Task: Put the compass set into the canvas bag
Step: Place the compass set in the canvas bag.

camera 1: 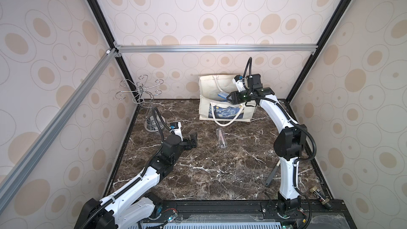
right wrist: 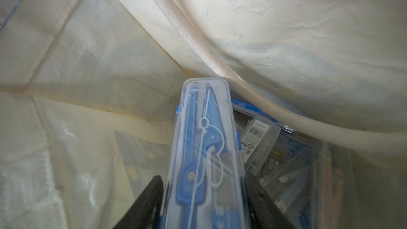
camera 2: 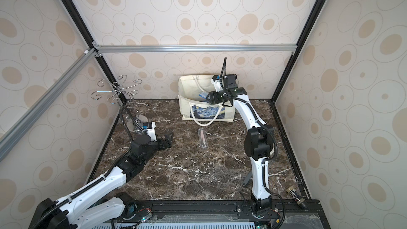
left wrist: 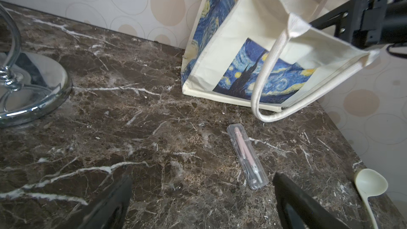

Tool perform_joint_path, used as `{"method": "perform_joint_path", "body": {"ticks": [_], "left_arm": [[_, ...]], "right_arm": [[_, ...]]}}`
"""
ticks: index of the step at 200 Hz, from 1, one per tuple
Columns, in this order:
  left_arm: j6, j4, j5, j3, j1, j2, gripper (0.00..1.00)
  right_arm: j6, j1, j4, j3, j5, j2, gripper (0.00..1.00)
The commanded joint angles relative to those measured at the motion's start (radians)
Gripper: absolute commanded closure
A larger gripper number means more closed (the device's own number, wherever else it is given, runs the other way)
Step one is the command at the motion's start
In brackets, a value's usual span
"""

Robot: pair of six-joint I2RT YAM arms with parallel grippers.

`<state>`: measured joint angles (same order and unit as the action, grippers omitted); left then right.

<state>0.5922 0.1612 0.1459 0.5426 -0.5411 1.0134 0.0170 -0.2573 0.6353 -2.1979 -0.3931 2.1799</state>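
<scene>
Dark marble table, everything placed off the canvas bag

Canvas bag stands upright against the back wall, mouth open, starry print facing the arms, one rope handle drooping down its front onto the marble

Chrome wire stand well left of the bag, near the left wall, apart from it

Right gripper reaches in over the bag's right rim and sits inside the mouth, jaws pinching the blue compass set by the long sides of its clear case; the case points down into the bag, above other clear packs lying at the bottom, not touching the rope beside it as far as I can tell

Left gripper well above the marble, front-left of the bag, jaws spread wide, nothing between them

Pink compass set in a clear case flat on the table just in front of the bag, near the handle loop, not touching

Cream spoon on the marble, front-right of the bag

Small capped vial far in front of the bag, by the right arm's base
</scene>
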Motion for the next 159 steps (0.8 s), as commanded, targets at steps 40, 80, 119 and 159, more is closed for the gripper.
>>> {"method": "perform_joint_path", "body": {"ticks": [40, 80, 119, 159], "left_arm": [[0.127, 0.092, -0.085, 0.003, -0.018, 0.193, 0.0], [0.146, 0.114, -0.074, 0.034, -0.056, 0.273, 0.0], [0.155, 0.142, -0.046, 0.07, -0.107, 0.337, 0.0], [0.158, 0.132, -0.016, 0.127, -0.157, 0.412, 0.0]], "right_arm": [[0.016, 0.009, 0.072, -0.134, 0.12, 0.06, 0.41], [0.009, 0.009, 0.061, -0.134, 0.121, 0.049, 0.38], [0.016, 0.009, 0.063, -0.132, 0.122, 0.039, 0.34], [0.021, 0.009, 0.061, -0.134, 0.12, 0.016, 0.31]]}}
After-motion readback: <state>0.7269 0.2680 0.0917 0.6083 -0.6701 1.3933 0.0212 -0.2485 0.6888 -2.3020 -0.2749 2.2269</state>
